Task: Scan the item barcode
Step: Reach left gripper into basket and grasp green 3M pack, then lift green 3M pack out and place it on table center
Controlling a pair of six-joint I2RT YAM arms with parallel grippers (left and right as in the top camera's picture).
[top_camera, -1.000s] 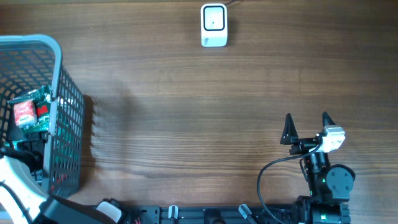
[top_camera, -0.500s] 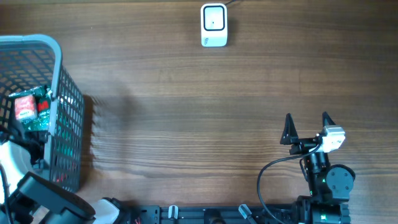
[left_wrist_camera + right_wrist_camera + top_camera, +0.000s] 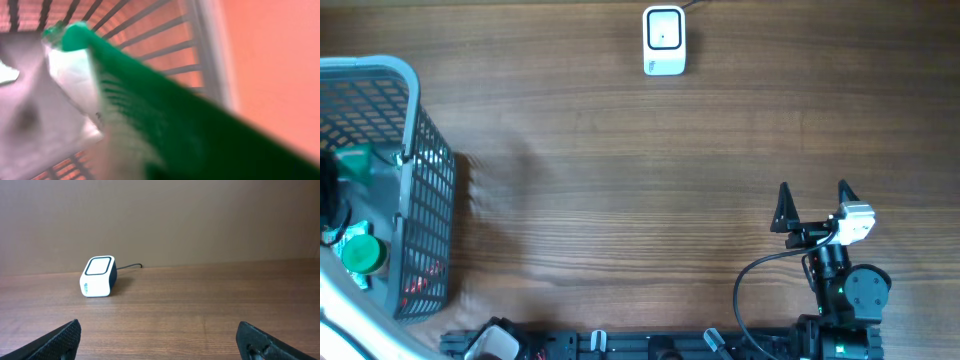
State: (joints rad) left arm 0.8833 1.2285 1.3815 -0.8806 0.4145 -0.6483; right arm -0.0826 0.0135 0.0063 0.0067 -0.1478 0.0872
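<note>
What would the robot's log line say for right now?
left end effector: shut on green packet above basket | right end effector: open, empty | scanner: nothing at it

overhead: high, straight down on the whole table [image 3: 620, 200] | left wrist: above basket [image 3: 150, 45], hard against green item [image 3: 175, 130], blurred | right wrist: low, level over the table, facing scanner [image 3: 98, 276] well off | shared: overhead + right wrist see scanner; overhead + left wrist see basket
</note>
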